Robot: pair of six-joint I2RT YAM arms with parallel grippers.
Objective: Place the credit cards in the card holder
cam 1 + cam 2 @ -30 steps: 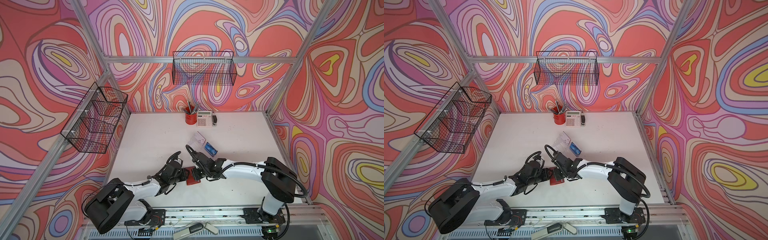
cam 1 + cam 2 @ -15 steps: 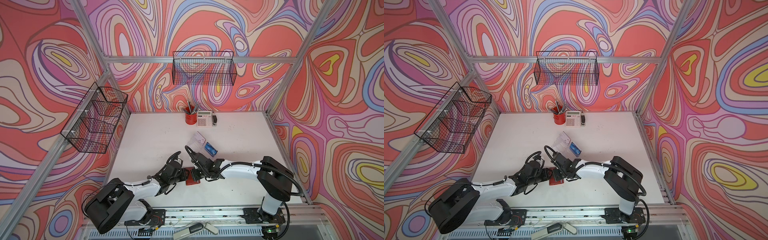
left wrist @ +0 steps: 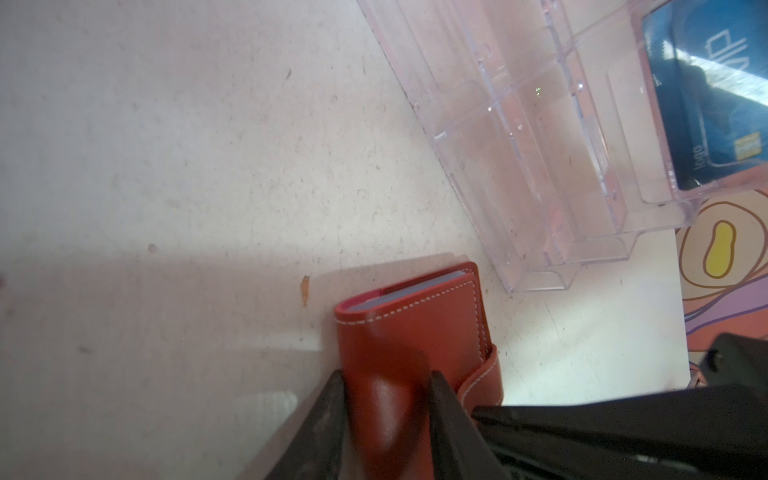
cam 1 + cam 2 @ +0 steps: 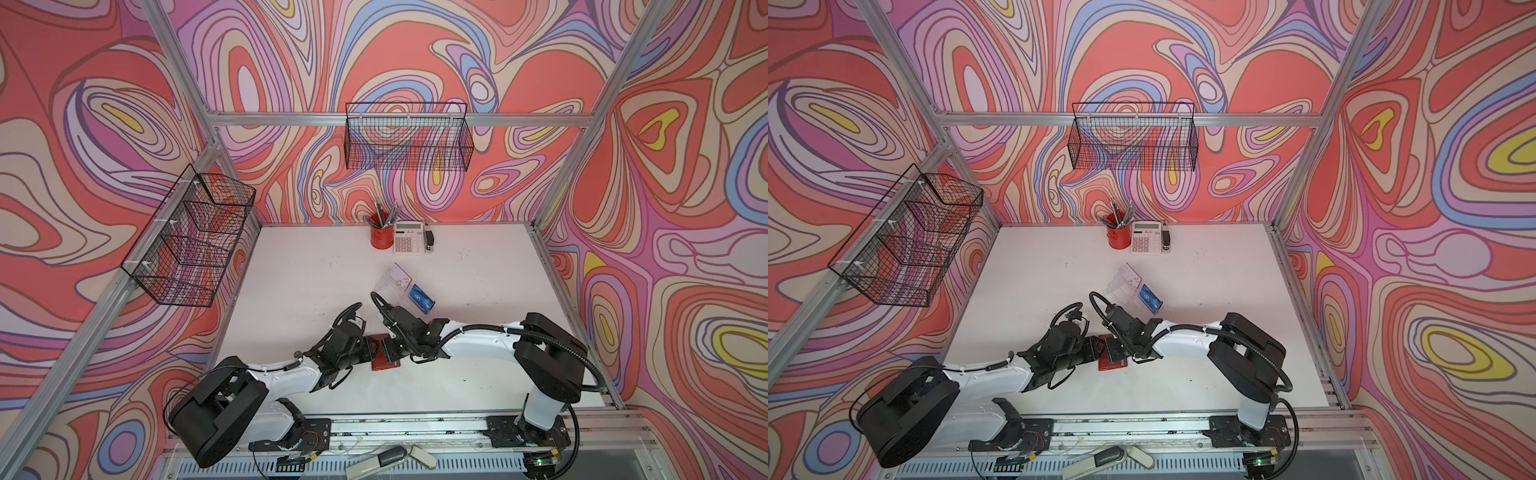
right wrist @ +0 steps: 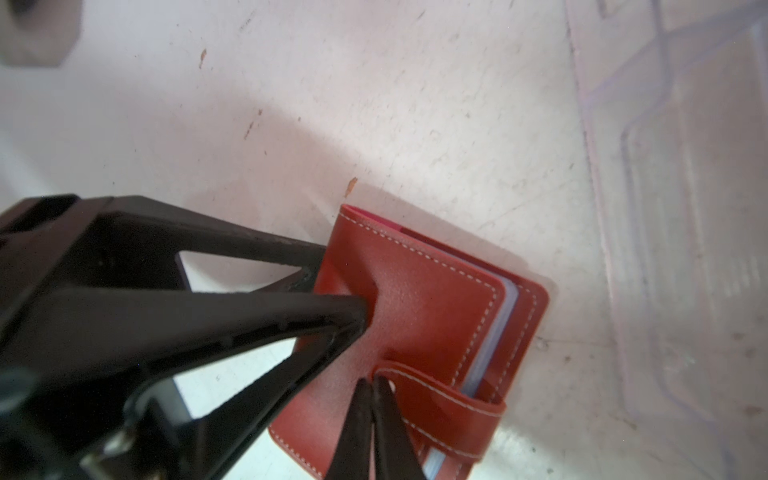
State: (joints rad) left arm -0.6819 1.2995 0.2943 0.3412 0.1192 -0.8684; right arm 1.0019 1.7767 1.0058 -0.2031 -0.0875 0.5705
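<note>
Left gripper (image 3: 386, 378) is pinching the red wallet (image 5: 428, 307) by its folded side; right gripper (image 5: 370, 384), jaws pressed together, is touching its strap. Credit cards (image 5: 497, 324) are showing as pale edges inside it; one blue card (image 3: 715, 108) is sitting in the clear card holder (image 3: 519, 137) nearby.

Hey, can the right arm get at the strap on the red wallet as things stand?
Probably yes. The right tool, shut, has its tips at the free end of the strap on top of the red wallet, with nothing between. The left tool clamps the wallet's spine, clear of the strap.
</note>
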